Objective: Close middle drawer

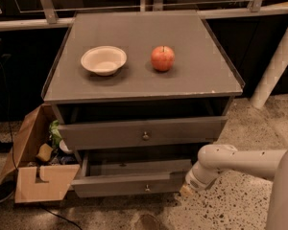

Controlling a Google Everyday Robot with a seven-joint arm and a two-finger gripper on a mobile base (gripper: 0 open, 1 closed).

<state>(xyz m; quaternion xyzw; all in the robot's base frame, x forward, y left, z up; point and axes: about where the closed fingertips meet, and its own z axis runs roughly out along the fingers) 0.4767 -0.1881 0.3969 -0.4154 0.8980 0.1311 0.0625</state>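
Observation:
The grey cabinet has two drawers standing open. The upper one has the taller front and a brass knob. Below it, the middle drawer is pulled out further. It has a shallow front with a small brass knob, and its bare grey inside shows. My gripper is low at the right end of the middle drawer's front, close to the floor, at the end of the white arm that reaches in from the right. Whether it touches the front I cannot tell.
A white bowl and a red apple sit on the cabinet top. An open cardboard box with clutter stands on the floor at the cabinet's left. A white post rises at the right. The floor is speckled stone.

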